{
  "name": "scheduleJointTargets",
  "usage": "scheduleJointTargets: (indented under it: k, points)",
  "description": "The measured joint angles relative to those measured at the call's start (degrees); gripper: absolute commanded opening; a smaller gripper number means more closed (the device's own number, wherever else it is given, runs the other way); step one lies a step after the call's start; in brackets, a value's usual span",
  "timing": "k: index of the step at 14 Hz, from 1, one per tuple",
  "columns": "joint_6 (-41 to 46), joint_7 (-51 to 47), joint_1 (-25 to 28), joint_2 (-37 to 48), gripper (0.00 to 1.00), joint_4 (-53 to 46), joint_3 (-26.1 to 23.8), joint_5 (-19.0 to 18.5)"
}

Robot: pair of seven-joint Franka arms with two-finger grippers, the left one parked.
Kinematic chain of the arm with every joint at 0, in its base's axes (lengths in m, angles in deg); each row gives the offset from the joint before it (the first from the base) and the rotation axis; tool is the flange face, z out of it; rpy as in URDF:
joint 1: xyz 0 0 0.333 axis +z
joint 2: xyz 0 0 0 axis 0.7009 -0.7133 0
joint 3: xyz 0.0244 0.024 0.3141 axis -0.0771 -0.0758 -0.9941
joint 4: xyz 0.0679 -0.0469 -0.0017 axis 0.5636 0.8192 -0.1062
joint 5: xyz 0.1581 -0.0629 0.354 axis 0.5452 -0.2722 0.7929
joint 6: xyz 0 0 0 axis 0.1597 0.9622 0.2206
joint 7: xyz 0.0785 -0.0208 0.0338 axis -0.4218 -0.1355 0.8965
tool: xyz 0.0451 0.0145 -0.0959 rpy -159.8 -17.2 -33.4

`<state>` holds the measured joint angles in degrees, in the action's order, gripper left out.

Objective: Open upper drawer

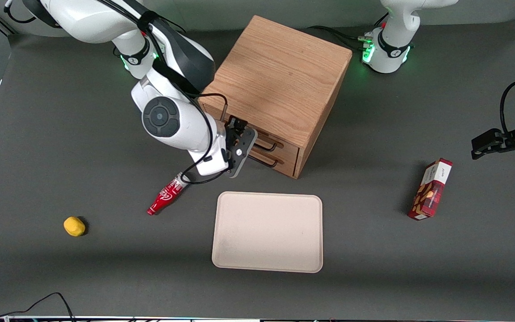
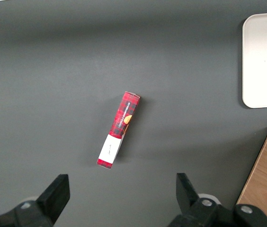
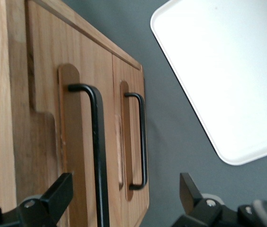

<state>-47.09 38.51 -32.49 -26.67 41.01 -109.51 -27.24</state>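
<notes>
The light-oak cube cabinet stands at the table's middle. Its upper drawer carries a wide black wire handle. The matching lower drawer sits below it with its own black handle. My right gripper is open, right in front of the drawer fronts at the upper handle. In the wrist view the upper handle's bar runs between the two fingers, close to one finger. Nothing is gripped.
A cream tray lies nearer the front camera than the cabinet. A red cola bottle lies under my wrist, and a yellow lump lies toward the working arm's end. A red snack box lies toward the parked arm's end.
</notes>
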Motion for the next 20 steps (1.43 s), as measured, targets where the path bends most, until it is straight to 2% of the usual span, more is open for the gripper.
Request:
scheduleJointTargets:
  k: [10, 13, 20]
  points:
    - [-3.11, 2.86, 0.16, -2.97, 1.00, 0.25, 0.64, -0.18]
    - [-3.40, 3.11, 0.02, -2.98, 1.00, -0.09, 1.63, -2.56]
    - [-4.16, 4.86, -0.67, -4.90, 1.00, -5.80, 7.22, -5.59]
